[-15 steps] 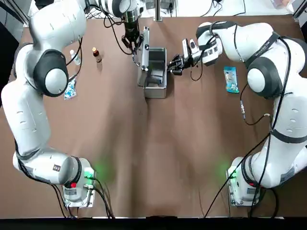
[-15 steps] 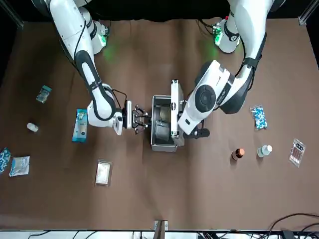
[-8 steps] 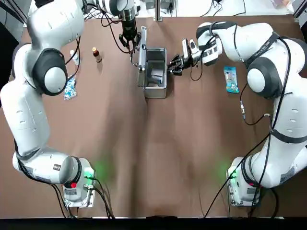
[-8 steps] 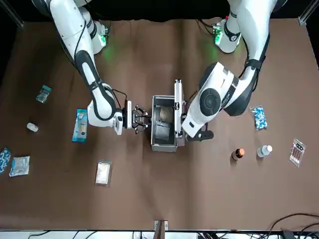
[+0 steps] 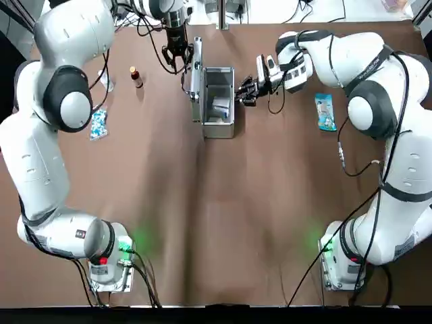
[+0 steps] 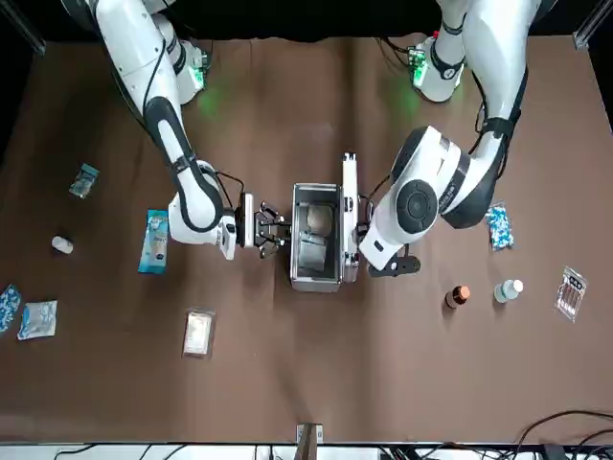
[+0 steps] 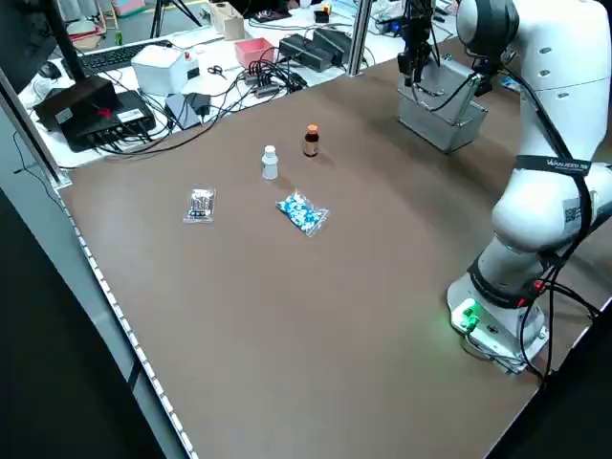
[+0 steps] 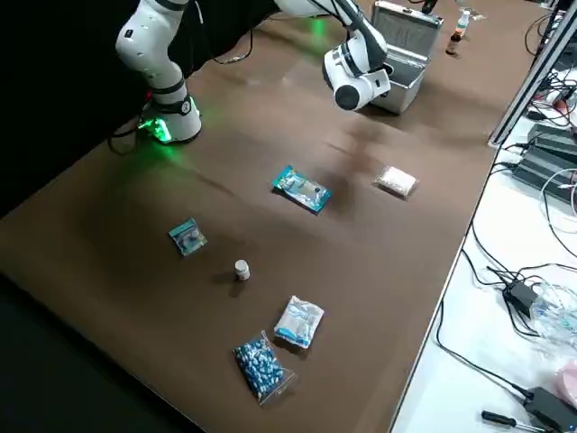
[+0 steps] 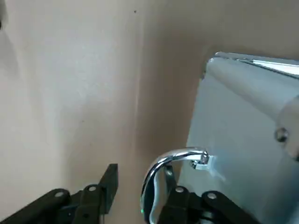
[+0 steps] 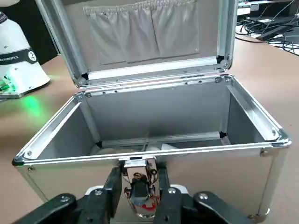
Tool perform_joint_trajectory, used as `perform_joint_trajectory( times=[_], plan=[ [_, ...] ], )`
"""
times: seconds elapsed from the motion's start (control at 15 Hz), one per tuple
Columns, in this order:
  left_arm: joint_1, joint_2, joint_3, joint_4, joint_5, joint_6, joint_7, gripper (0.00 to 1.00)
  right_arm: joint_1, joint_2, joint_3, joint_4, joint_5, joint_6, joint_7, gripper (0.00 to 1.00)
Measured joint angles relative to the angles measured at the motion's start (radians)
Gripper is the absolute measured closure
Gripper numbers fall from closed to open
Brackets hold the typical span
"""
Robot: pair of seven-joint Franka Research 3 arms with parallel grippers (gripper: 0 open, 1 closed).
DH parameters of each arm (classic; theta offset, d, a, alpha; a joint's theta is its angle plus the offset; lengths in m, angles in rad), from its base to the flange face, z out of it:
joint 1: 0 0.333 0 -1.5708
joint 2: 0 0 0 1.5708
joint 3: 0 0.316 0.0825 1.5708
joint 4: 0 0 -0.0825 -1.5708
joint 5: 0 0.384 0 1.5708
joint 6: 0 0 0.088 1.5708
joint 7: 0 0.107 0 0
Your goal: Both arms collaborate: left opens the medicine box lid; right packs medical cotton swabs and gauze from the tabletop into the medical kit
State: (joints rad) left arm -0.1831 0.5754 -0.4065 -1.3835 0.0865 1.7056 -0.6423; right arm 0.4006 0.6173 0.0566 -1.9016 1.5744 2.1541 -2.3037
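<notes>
We see the kit (image 6: 295,240) standing on the worktop (image 6: 259,383) between the two arms, with its lid (image 6: 350,220) swung up and open on the left arm's side. Inside the kit lie a rounded beige item (image 6: 320,220) and a pale packet (image 6: 312,253).

Our left end effector (image 9: 141,171) is at the outer face of the lid, its fingers spread, with the curved metal handle (image 9: 175,154) right by one of them. Our right end effector (image 10: 139,172) is at the kit's opposite side, fingers apart on either side of the latch (image 10: 140,189).

We have the swabs (image 6: 154,241) lying flat on the worktop on the right arm's side, outside the kit. The gauze (image 6: 198,333) also lies on the worktop, farther from the robot's bases than the swabs.

Farther out on the right side we see a small teal packet (image 8: 187,236), a white bottle (image 8: 242,270), a white-and-blue packet (image 8: 298,322) and a blue-and-white pouch (image 8: 261,366), these last two touching or nearly so. On the left side are a brown bottle (image 7: 311,141), a clear-bodied bottle with a white cap (image 7: 270,163), another blue-and-white pouch (image 7: 303,212) and a clear bag (image 7: 200,205).
</notes>
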Motion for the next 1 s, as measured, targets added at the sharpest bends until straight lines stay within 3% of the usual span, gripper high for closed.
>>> perform_joint_trajectory(
  times=[0.13, 0.27, 0.4, 0.67, 0.87, 0.93, 1.0],
  plan=[
    [0.028, -0.001, 0.002, 0.006, 0.001, 0.001, 0.032, 0.49, 0.000, 0.000, 0.000, 0.000, 0.000, 0.000, 0.000, 0.62],
    [0.057, -0.004, 0.002, 0.011, 0.002, 0.001, 0.049, 0.36, 0.001, 0.000, 0.002, -0.001, 0.000, 0.000, 0.000, 0.60],
    [0.071, -0.008, 0.003, 0.012, 0.002, 0.001, 0.055, 0.33, 0.003, 0.000, 0.005, -0.005, 0.000, -0.001, 0.000, 0.46],
    [0.088, -0.019, 0.004, 0.013, 0.002, 0.001, 0.067, 0.25, 0.003, 0.000, 0.007, -0.006, -0.001, -0.006, 0.000, 0.39],
    [0.119, -0.045, 0.004, 0.017, 0.005, 0.001, 0.111, 0.02, -0.001, 0.000, 0.007, -0.004, -0.002, -0.014, -0.002, 0.15],
    [0.133, -0.057, 0.003, 0.017, 0.005, 0.001, 0.126, 0.01, -0.007, 0.000, 0.006, -0.003, -0.003, -0.034, -0.003, 0.02],
    [0.146, -0.070, 0.003, 0.018, 0.005, 0.001, 0.146, 0.01, -0.017, 0.000, 0.005, -0.001, -0.005, -0.058, -0.003, 0.00]
  ],
)
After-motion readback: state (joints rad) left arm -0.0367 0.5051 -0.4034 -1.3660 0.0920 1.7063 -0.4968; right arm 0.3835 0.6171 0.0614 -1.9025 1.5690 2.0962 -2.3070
